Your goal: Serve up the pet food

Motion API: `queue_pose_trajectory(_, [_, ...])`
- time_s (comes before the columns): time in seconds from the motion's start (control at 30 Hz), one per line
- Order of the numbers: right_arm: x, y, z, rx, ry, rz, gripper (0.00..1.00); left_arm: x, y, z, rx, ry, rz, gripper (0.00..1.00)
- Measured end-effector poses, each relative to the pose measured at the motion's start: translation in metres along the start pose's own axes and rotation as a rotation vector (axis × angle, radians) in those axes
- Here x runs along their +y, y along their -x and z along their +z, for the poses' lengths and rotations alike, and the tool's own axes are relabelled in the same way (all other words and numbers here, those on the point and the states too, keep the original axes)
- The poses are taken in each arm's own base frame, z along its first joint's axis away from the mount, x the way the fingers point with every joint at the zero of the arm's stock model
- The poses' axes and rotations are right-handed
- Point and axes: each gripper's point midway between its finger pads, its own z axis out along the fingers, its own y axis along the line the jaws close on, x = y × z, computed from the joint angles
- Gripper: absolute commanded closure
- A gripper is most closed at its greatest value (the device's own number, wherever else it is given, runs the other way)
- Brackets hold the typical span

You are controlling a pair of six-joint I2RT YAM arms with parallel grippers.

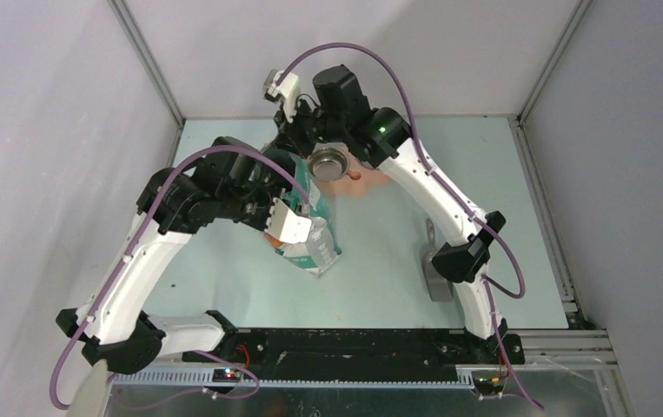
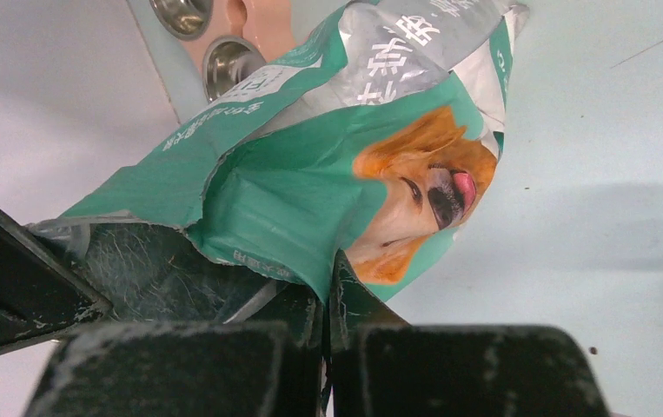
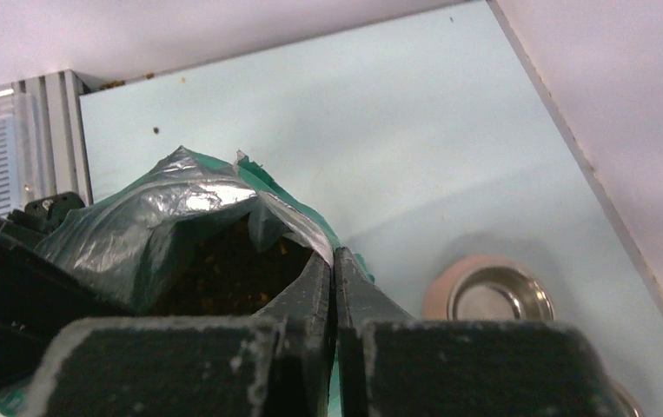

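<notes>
Right of the teal bag (image 1: 319, 248), a grey scoop (image 1: 436, 276) lies on the tabletop (image 1: 380, 252). The left hand (image 2: 329, 287) pinches the bag's torn edge. The right hand (image 3: 334, 274) is clamped on its mouth rim, with pet food (image 3: 223, 276) inside. Behind the bag sits a steel bowl (image 1: 329, 162).

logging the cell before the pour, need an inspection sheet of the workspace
surface: pale teal table, a few stray crumbs
job's things: pet food inside the open bag; metal bowl shows bare metal
clutter: grey scoop lying beside the right arm
grippers: left gripper and right gripper each shut on the bag's edge
cables: purple cables looped over both arms
surroundings: plain pale walls
</notes>
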Motion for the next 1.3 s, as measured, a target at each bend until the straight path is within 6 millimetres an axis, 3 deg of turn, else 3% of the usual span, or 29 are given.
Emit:
queue_pose_trajectory(0.1, [0.003, 0.003, 0.008, -0.020, 0.011, -0.011, 0.97, -0.002, 0.000, -0.002, 0.001, 0.007, -0.055, 1.00])
queue_pose_trajectory(0.17, [0.002, 0.003, 0.009, -0.022, 0.006, -0.012, 0.80, -0.001, 0.000, -0.001, 0.000, 0.019, -0.088, 0.99])
queue_pose_trajectory(0.2, [0.002, 0.004, 0.009, -0.024, 0.002, -0.011, 0.65, 0.000, 0.000, -0.001, 0.000, 0.028, -0.100, 0.98])
queue_pose_trajectory(0.27, [-0.002, 0.023, 0.010, -0.094, -0.013, -0.039, 0.52, 0.004, -0.002, 0.003, 0.002, 0.062, -0.128, 0.94])
queue_pose_trajectory(0.37, [-0.007, 0.052, -0.004, -0.184, -0.044, -0.076, 0.45, 0.010, -0.002, 0.005, -0.002, 0.108, -0.154, 0.83])
queue_pose_trajectory(0.47, [-0.008, 0.071, -0.034, -0.236, -0.054, -0.067, 0.41, 0.016, -0.001, 0.003, -0.013, 0.147, -0.176, 0.64])
queue_pose_trajectory(0.53, [-0.010, 0.082, -0.060, -0.267, -0.053, -0.037, 0.39, 0.022, 0.001, -0.001, -0.027, 0.184, -0.192, 0.57])
queue_pose_trajectory(0.7, [-0.018, 0.099, -0.135, -0.334, -0.084, 0.041, 0.36, 0.031, 0.007, -0.010, -0.062, 0.248, -0.228, 0.48])
queue_pose_trajectory(0.8, [-0.010, 0.102, -0.175, -0.357, -0.097, 0.061, 0.35, 0.034, 0.010, -0.018, -0.086, 0.286, -0.258, 0.43])
queue_pose_trajectory(0.9, [0.000, 0.087, -0.205, -0.345, -0.103, 0.085, 0.34, 0.038, 0.014, -0.028, -0.118, 0.336, -0.298, 0.40])
queue_pose_trajectory(1.03, [0.007, 0.053, -0.224, -0.286, -0.126, 0.128, 0.34, 0.042, 0.015, -0.044, -0.159, 0.417, -0.347, 0.36])
queue_pose_trajectory(1.17, [0.005, 0.014, -0.229, -0.203, -0.153, 0.190, 0.33, 0.045, 0.014, -0.061, -0.200, 0.487, -0.409, 0.35])
queue_pose_trajectory(1.3, [0.003, -0.013, -0.230, -0.141, -0.168, 0.245, 0.33, 0.046, 0.012, -0.060, -0.207, 0.502, -0.437, 0.32])
